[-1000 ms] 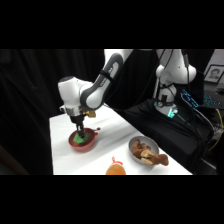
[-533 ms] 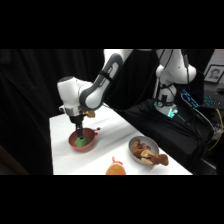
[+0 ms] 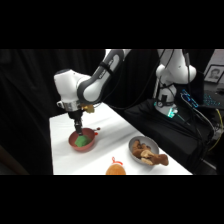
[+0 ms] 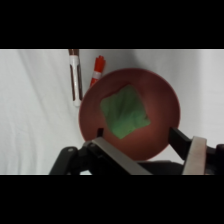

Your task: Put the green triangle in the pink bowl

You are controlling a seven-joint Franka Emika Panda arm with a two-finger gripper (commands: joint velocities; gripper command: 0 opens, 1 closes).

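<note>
Gripper [image 4: 142, 145] above pink bowl [image 4: 165, 107], fingers spread wide and holding nothing. Bowl resting on white table [image 3: 115, 130], near grey bowl [image 3: 144, 150]. Green triangle [image 4: 124, 111] lying flat inside pink bowl. Two markers [image 4: 75, 75] just beside its rim.

Both views are soft and blurred. The white desk [image 3: 115, 130] is brightly lit against a dark, dim background; the wrist view's near foreground is out of focus.
</note>
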